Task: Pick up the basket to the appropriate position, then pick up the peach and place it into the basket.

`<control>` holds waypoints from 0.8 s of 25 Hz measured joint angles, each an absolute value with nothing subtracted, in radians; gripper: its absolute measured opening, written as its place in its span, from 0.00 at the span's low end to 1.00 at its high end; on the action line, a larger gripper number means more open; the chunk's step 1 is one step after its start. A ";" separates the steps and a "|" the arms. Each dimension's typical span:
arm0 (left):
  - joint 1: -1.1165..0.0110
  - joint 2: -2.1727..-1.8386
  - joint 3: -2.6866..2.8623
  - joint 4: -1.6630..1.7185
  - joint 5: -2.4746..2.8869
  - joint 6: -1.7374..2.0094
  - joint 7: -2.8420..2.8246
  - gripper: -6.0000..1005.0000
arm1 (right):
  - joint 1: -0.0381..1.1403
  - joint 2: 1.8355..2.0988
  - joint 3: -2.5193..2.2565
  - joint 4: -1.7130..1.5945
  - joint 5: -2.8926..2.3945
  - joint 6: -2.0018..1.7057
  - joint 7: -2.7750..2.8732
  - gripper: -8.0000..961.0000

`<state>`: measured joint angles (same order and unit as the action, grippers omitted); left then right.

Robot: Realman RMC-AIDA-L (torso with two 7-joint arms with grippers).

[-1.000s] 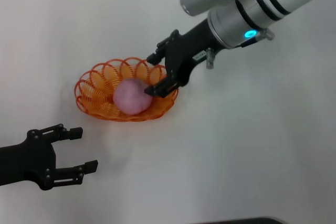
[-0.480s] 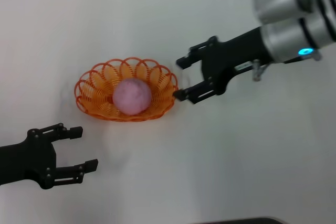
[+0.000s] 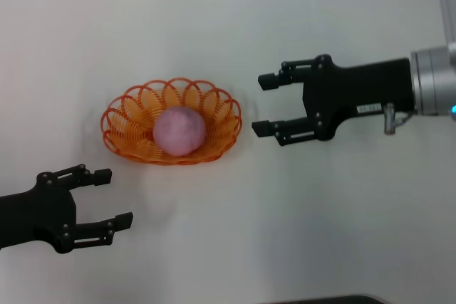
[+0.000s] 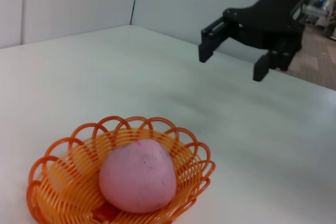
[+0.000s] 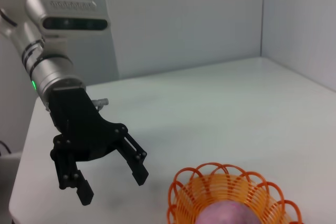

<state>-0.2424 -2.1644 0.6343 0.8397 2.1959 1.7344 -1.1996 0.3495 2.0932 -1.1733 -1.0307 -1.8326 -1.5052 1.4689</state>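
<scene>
The orange wire basket [image 3: 128, 120] rests on the white table, left of centre in the head view, with the pink peach [image 3: 180, 130] lying inside it. Both also show in the left wrist view, basket [image 4: 58, 179] and peach [image 4: 138, 175], and partly in the right wrist view, basket [image 5: 210, 182] and peach [image 5: 226, 216]. My right gripper [image 3: 262, 103] is open and empty, a short way right of the basket, fingers pointing at it. My left gripper [image 3: 114, 197] is open and empty, near the table's front left, below the basket.
The white table [image 3: 228, 233] carries nothing else. Grey walls and a corner stand behind it in the wrist views. The left arm's gripper [image 5: 110, 177] shows in the right wrist view, the right arm's gripper [image 4: 233, 61] in the left wrist view.
My right gripper has drawn back to the right, away from the basket, leaving the peach inside. The left arm has stayed in place.
</scene>
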 joint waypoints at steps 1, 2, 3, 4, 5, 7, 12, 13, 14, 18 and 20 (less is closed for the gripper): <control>-0.242 -2.165 0.633 0.839 2.196 1.734 -1.200 0.84 | 0.346 2.093 -1.167 -1.000 -1.817 -1.504 1.436 0.82; -0.242 -2.165 0.633 0.839 2.195 1.733 -1.200 0.84 | 0.346 2.093 -1.158 -0.962 -1.807 -1.502 1.401 0.82; -0.243 -2.165 0.632 0.839 2.195 1.732 -1.200 0.84 | 0.347 2.093 -1.145 -0.911 -1.799 -1.502 1.356 0.82; -0.243 -2.166 0.632 0.839 2.195 1.732 -1.200 0.84 | 0.350 2.093 -1.135 -0.870 -1.795 -1.501 1.319 0.82; -0.243 -2.166 0.632 0.839 2.195 1.732 -1.200 0.84 | 0.355 2.092 -1.120 -0.814 -1.792 -1.500 1.273 0.82; -0.244 -2.166 0.632 0.839 2.194 1.732 -1.200 0.84 | 0.362 2.092 -1.102 -0.736 -1.789 -1.499 1.197 0.82; -0.245 -2.166 0.632 0.832 2.194 1.728 -1.199 0.84 | 0.368 2.092 -1.060 -0.582 -1.785 -1.494 1.014 0.82; -0.245 -2.166 0.632 0.831 2.193 1.727 -1.198 0.84 | 0.368 2.092 -1.048 -0.553 -1.784 -1.494 0.980 0.82; -0.245 -2.166 0.632 0.831 2.193 1.725 -1.197 0.84 | 0.368 2.092 -1.040 -0.532 -1.784 -1.494 0.956 0.82; -0.246 -2.166 0.632 0.828 2.193 1.721 -1.194 0.84 | 0.369 2.092 -1.010 -0.447 -1.784 -1.492 0.863 0.82; -0.245 -2.166 0.632 0.827 2.193 1.721 -1.193 0.84 | 0.366 2.092 -1.007 -0.428 -1.784 -1.490 0.844 0.82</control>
<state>-0.2455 -2.1660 0.6319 0.8270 2.1935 1.7206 -1.1934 0.3660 2.0922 -1.0067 -0.4277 -1.7840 -1.4905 0.8441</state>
